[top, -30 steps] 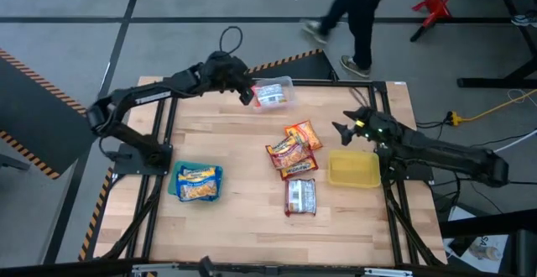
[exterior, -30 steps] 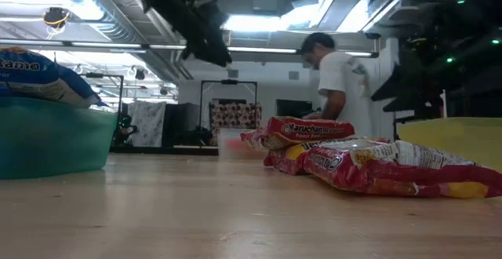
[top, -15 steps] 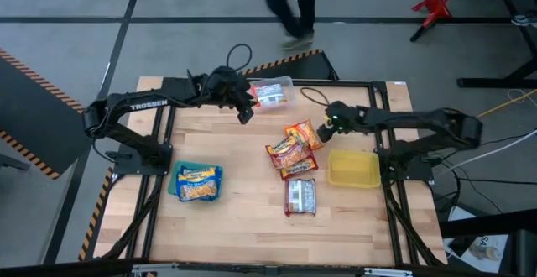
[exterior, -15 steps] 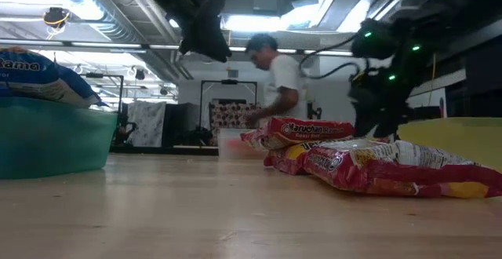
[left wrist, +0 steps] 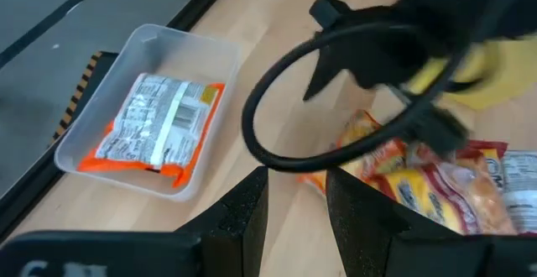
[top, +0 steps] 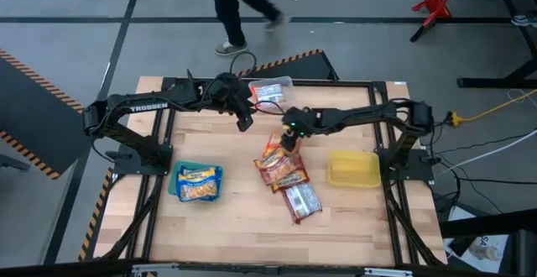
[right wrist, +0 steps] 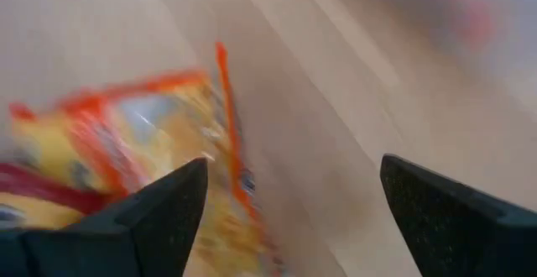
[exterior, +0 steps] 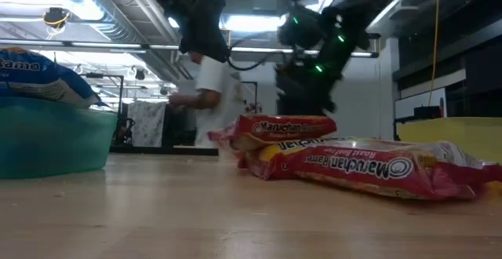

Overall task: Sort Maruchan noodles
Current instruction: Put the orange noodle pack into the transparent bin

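I see a blue-and-yellow packet (top: 198, 183) lying in the teal bin (top: 175, 179) on the left. My left gripper (top: 244, 121) hangs empty near the clear bin (top: 285, 82) (one orange packet (left wrist: 156, 126) inside), fingers slightly parted. My right gripper (top: 289, 138) is spread wide over the packet pile (top: 284, 169) at mid-table. The yellow bin (top: 353, 169) sits right of it.

2 dark arms, white TROSSEN lettering (top: 146, 107), looping black cable (left wrist: 336, 101).
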### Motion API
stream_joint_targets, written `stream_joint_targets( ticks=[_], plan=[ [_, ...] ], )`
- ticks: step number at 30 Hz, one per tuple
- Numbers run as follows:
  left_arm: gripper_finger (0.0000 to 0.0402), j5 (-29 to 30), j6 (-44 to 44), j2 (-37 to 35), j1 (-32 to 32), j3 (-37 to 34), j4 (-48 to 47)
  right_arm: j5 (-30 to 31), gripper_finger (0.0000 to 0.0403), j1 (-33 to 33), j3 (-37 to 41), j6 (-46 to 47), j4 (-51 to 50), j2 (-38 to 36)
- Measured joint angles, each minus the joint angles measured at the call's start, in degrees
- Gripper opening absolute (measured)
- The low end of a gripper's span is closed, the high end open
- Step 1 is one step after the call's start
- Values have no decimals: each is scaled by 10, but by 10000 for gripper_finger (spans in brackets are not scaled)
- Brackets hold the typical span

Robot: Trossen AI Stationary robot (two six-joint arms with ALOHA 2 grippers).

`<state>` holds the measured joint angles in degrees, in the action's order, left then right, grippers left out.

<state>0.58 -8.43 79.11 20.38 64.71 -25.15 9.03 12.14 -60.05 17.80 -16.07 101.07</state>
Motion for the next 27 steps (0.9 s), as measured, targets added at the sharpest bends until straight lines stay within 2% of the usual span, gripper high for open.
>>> stream_joint_targets(
  ticks=[3,5,9,12,15,20,27],
  plan=[
    [115,0,10,0,1,0,-12,6,340,-16,-60,-39,-10,14],
    [115,1,23,0,-2,0,-29,14,340,-23,-93,-62,-51,9],
    [115,11,77,3,-15,1,-53,57,340,-40,-133,-94,-203,-27],
    [116,25,136,4,-30,-2,-60,98,340,-51,-134,-97,-315,-64],
    [126,14,192,20,-47,-3,-46,125,340,-60,-134,-78,-396,-99],
    [161,-18,239,79,-62,-4,-28,138,340,-87,-134,-40,-448,-139],
    [208,3,312,160,-69,-4,-6,139,340,-132,-134,0,-494,-178]
  ],
)
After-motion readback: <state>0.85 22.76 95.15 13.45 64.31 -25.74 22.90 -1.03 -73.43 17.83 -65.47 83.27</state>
